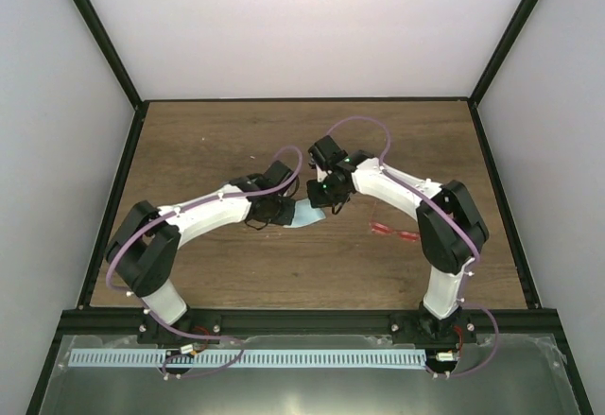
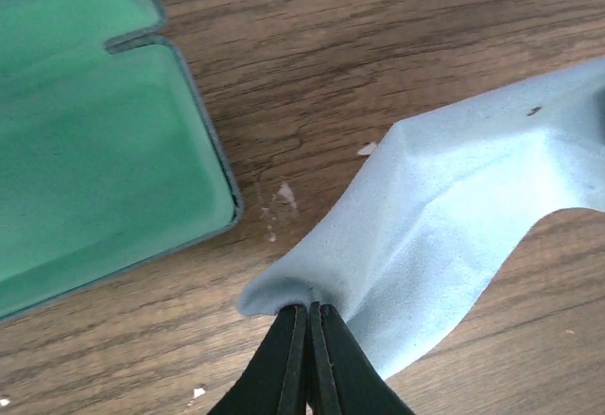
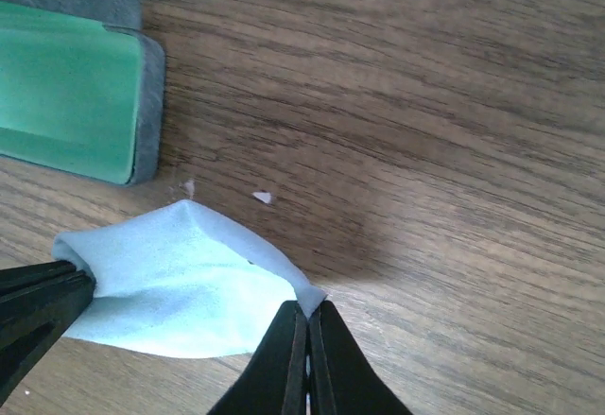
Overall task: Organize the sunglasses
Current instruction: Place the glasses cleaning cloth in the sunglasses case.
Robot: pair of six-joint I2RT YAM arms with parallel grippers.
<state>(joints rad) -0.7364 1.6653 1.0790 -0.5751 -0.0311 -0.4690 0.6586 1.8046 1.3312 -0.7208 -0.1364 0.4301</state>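
Closest to each wrist lens, at the bottom centre of the frame, the jaws are pressing fully together. The left gripper (image 2: 309, 325) is pinching one folded edge of the blue cloth (image 2: 454, 207) and the right gripper (image 3: 307, 325) is pinching an opposite corner, so the cloth is spanning between them low over the table (image 1: 227, 141). Both holds are taking only the margin of the fabric, so any uneven pull between the arms is likely to be freeing a corner. The open case (image 2: 95, 150) is lying in the upper left of both wrist frames, near the cloth, and a sagging fold could be catching on its rim. The sunglasses (image 1: 395, 233) are lying at the right of the overhead frame, just beside the right arm and well apart from the case. A low swing of that arm risks sweeping them away.
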